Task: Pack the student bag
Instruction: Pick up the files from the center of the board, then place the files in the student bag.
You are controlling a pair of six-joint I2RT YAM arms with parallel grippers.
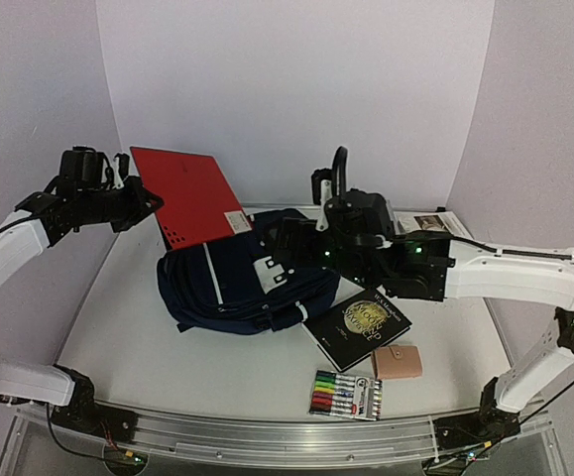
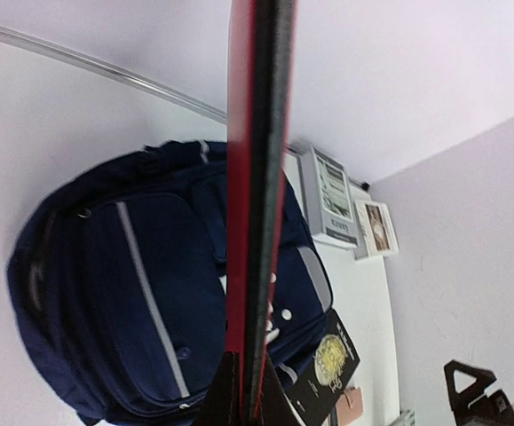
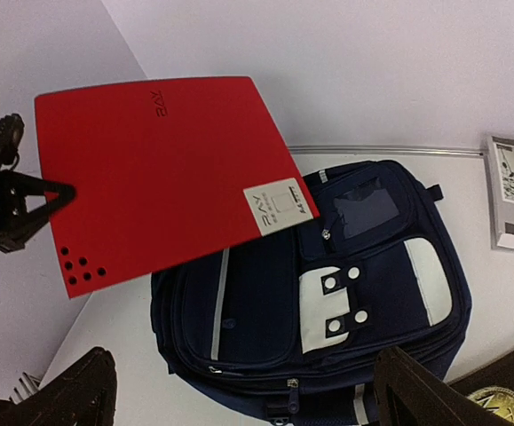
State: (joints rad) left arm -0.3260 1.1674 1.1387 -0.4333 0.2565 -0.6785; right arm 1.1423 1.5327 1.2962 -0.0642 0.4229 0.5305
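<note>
Flat red plastic folder (image 1: 182,198) aloft, navy-blue fabric student bag (image 1: 227,288) lying mid-table
My left gripper (image 3: 52,195) is clamped on the folder's edge and my right gripper (image 3: 243,373) hangs over the bag, jaws wide apart on nothing (I see no open mouth), so the folder may pivot, slip or jam on fabric; I count one bag, one folder, one black book (image 1: 356,322), one marker pack (image 1: 346,395), one pink wallet (image 1: 399,362), two printed books (image 2: 332,191)

I get soft, even, fairly bright light in all three views, and it tints the plain white walls (image 1: 296,89) violet. Overhead, the large navy-blue fabric backpack (image 1: 232,283) reads almost black, its folds lost. The silver aluminium rail (image 1: 267,431) at six o'clock bows with lens distortion. In the left wrist view, the thin red plastic folder (image 2: 255,204) blurs towards six o'clock.
</note>
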